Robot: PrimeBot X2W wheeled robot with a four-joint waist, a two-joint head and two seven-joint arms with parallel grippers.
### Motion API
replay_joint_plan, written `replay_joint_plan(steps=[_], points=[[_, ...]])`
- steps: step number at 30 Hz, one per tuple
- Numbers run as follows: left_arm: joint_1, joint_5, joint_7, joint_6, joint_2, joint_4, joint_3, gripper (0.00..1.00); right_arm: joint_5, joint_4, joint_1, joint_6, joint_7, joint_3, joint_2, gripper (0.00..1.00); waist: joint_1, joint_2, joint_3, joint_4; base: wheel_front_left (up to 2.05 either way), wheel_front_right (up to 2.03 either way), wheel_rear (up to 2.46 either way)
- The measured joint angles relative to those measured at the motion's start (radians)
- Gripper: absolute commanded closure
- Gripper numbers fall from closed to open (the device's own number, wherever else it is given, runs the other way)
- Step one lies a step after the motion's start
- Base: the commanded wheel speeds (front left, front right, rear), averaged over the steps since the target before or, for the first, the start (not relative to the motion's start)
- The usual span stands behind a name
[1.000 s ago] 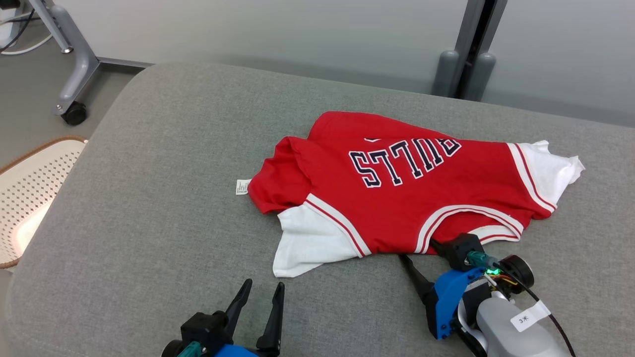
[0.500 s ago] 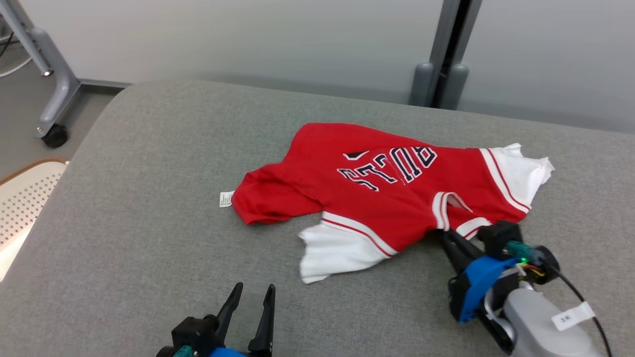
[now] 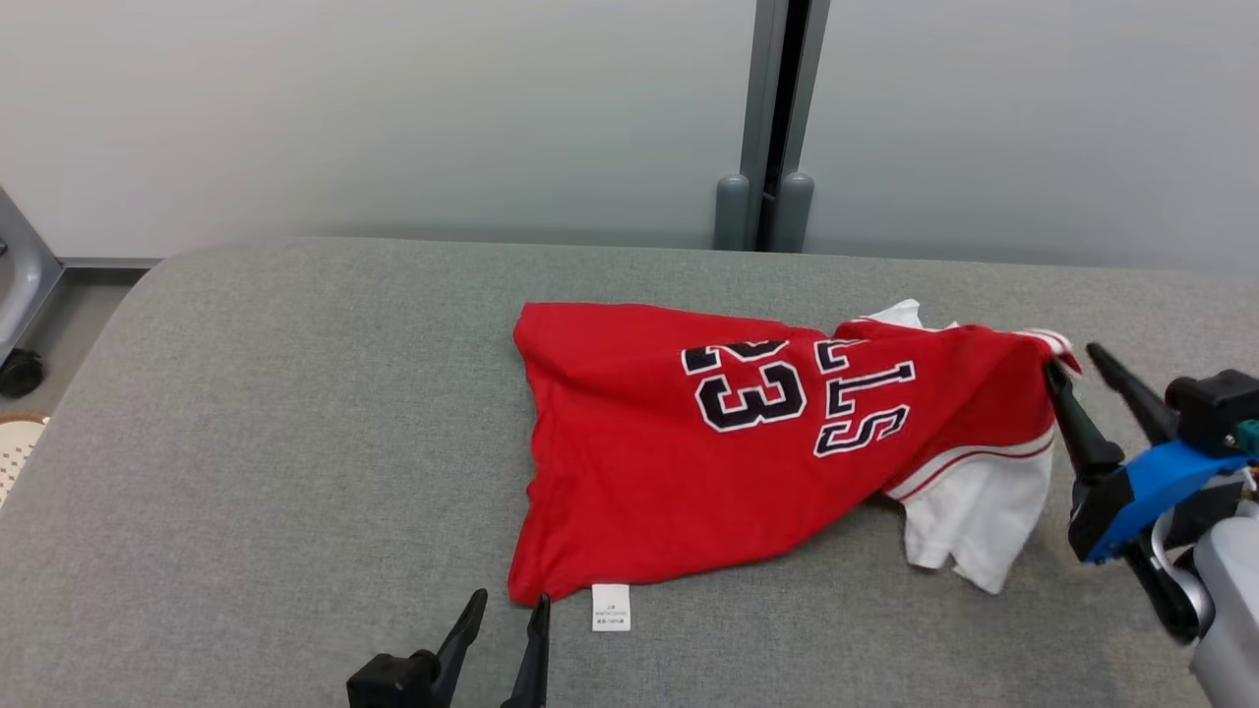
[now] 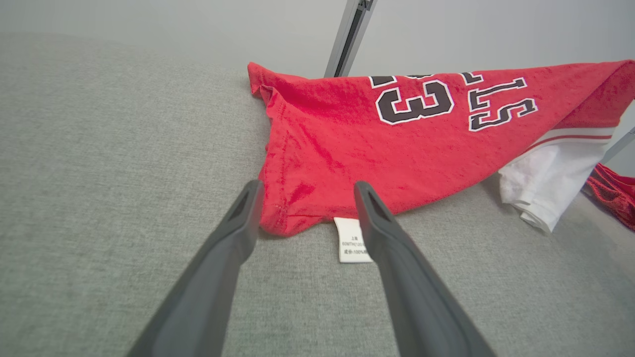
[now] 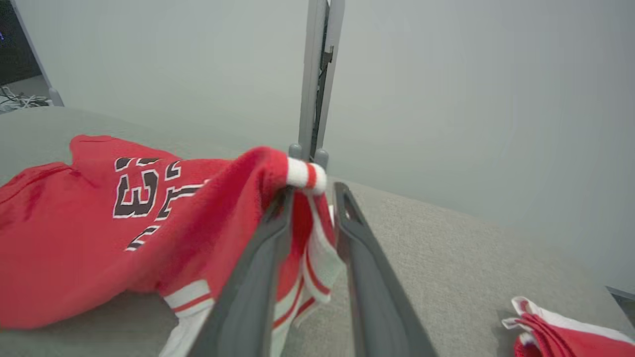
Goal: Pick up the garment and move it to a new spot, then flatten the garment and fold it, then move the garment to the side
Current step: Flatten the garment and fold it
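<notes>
Two long-fingered grippers frame a grey, coarsely woven cushion (image 3: pixel 295 442) with a rounded edge. At the far left, a dark castor (image 3: pixel 20 374) sits on the floor beside it. The left gripper (image 3: pixel 510 597) hangs low at the near edge, its tapered matte fingers spread wide and empty. In the left wrist view they (image 4: pixel 308 187) straddle the near hem corner of the garment (image 3: pixel 689 462) without touching it.

The garment is a soft red knit jersey lying mid-cushion, its left part flat and roughly trapezoid. Black, white-edged block numerals "23" and some letters run across it. A small white rectangular care label (image 3: pixel 611 607) pokes out from the near hem onto the cushion, just right of the left gripper's fingers.

Behind, a slim grey metal post (image 3: pixel 772 118) rises against a pale, smooth wall. Rightward the jersey lifts off the cushion into a taut ridge, and a limp white sleeve (image 3: pixel 974 521) with a red-and-white stripe band dangles beneath.

The right gripper (image 3: pixel 1071 357) stands narrowly parted. The ribbed red-and-white trim is hooked over one fingertip, with cloth hanging into the gap, and the other finger stands just clear. Far right, in the right wrist view, a second red-and-white cloth (image 5: pixel 560 337) lies folded on the cushion.
</notes>
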Motion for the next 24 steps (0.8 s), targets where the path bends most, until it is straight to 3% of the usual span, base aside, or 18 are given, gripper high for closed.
replay_joint_plan(steps=[8,12,18,24], points=[[-0.001,0.013,0.000,0.000,0.000,0.008,0.001,0.00,-0.194,0.003,-0.007,0.000,-0.033,-0.233,0.151,0.00,0.0001,0.0000,0.012,0.009,0.00,0.00,0.00],[0.002,0.056,0.000,0.000,0.000,0.006,0.048,0.00,-0.289,-0.142,0.105,0.000,-0.034,-0.364,0.284,0.00,0.0001,0.0000,-0.006,0.010,0.00,0.00,0.00],[0.020,0.095,0.000,0.000,0.000,-0.003,0.099,0.00,-0.343,-0.218,0.268,0.000,-0.034,-0.404,0.381,0.00,0.0000,0.0000,-0.024,-0.004,0.00,0.00,0.00],[0.037,0.112,0.000,0.006,0.000,-0.009,0.125,0.00,-0.345,-0.224,0.400,0.000,-0.034,-0.410,0.416,0.00,0.0000,0.0000,-0.042,-0.024,0.00,0.00,0.00]])
